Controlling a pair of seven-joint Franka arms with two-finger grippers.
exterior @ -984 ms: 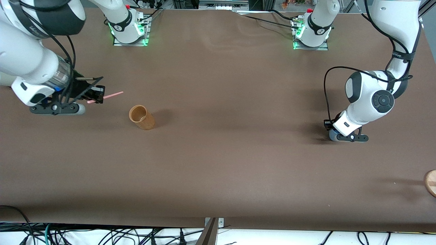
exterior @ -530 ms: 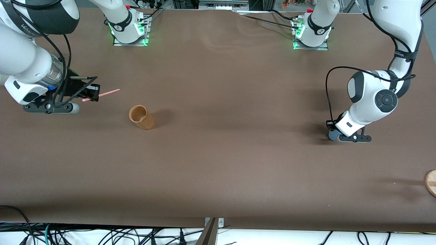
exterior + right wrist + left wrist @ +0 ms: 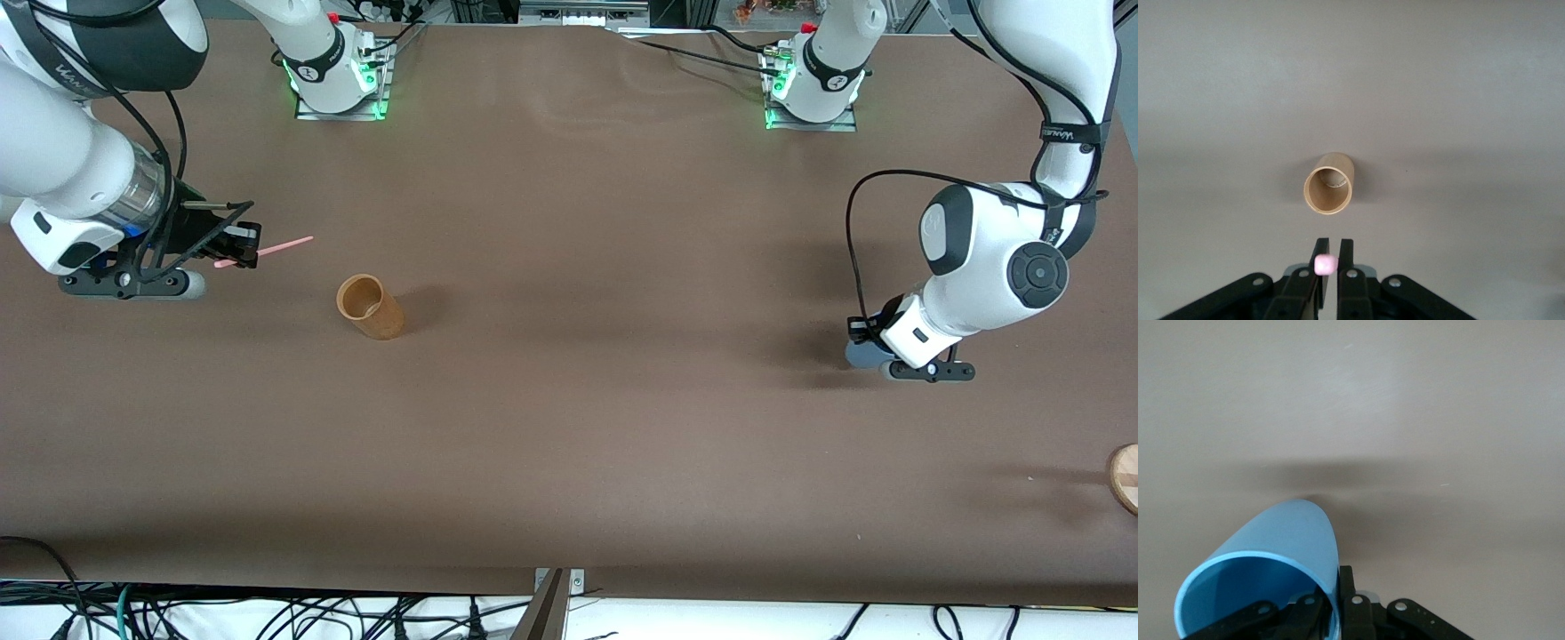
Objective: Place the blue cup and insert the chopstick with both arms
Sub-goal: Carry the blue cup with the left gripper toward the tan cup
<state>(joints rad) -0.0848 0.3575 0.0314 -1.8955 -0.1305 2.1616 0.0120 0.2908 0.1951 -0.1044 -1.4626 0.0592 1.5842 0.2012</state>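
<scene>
Two cups: brown cup (image 3: 370, 307) seemingly empty; left pincer (image 3: 1331, 613) grips blue cup (image 3: 1265, 577), right pincer (image 3: 1328, 283) clamps chopstick (image 3: 264, 252).

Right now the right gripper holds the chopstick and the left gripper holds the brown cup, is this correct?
Not quite. The left gripper holds the blue cup, as the left wrist view shows. The brown cup stands on the table. The right gripper does hold the chopstick.

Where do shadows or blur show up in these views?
Front view: soft shadow beside the brown cup and under the left gripper. Left wrist view: blue cup crisp, dark shadow band on the table. Right wrist view: chopstick tip blurred.
</scene>
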